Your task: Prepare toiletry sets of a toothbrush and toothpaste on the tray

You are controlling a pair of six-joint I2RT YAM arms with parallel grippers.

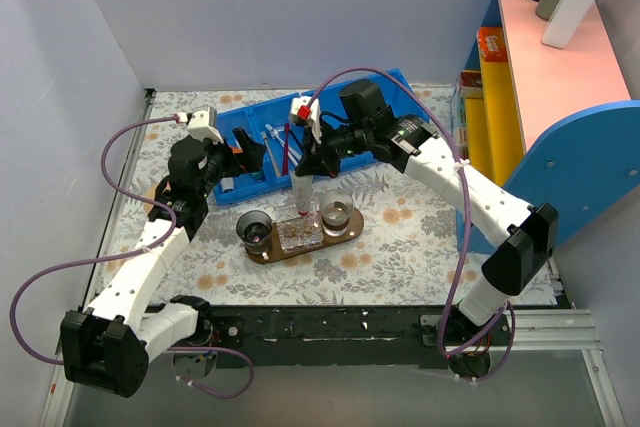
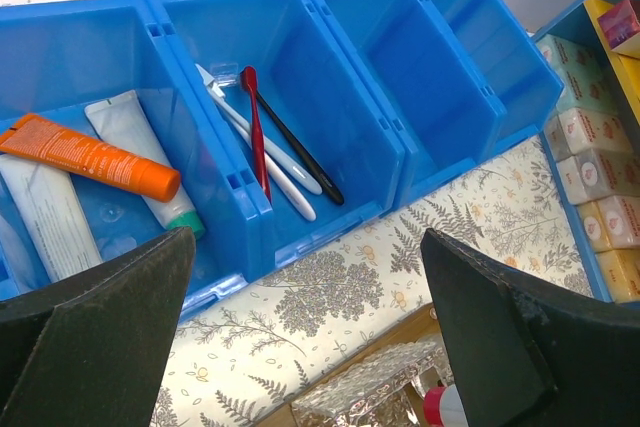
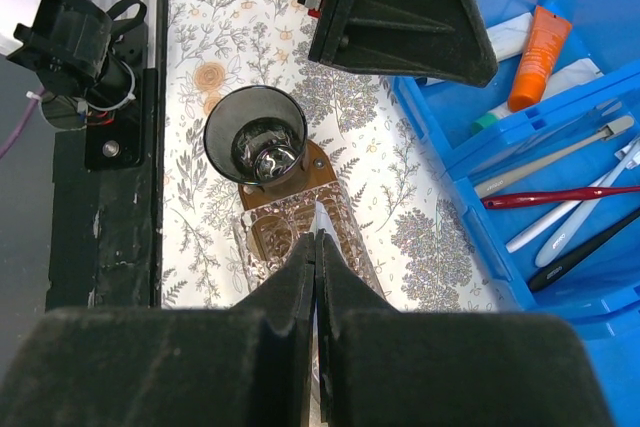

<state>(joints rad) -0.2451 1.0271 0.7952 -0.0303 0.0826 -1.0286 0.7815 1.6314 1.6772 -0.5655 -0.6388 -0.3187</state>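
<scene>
R gripper (image 1: 303, 179) is at frame centre in the top view, jaws closed on the toothpaste (image 1: 300, 201). The tube hangs upright w/ its lower end just above the clear cut-glass holder (image 1: 300, 237) mid-tray. In the R wrist view only a thin white edge of the tube (image 3: 319, 222) shows past the pinched fingers; they hide the rest.

The tray (image 1: 266, 252) lies lower centre on the floral cloth, w/ a dark cup (image 1: 255, 228) at its left end and a clear cup (image 1: 337, 212) at its right end, both crowding the holder.

L gripper (image 1: 250, 159) hangs over the front edge of the blue bins (image 1: 405, 87), left of centre, jaws wide apart & holding nothing.

The toothbrush (image 2: 305, 179) lies in the 2nd bin from the left, beside another white one. A red toothbrush (image 2: 255, 132) lies across them and a black toothbrush (image 2: 300, 152) runs alongside, touching.

The leftmost bin has an orange tube (image 2: 90, 157) on top of white tubes (image 2: 45, 217). Small boxes (image 2: 590, 147) are stacked at far right.
</scene>
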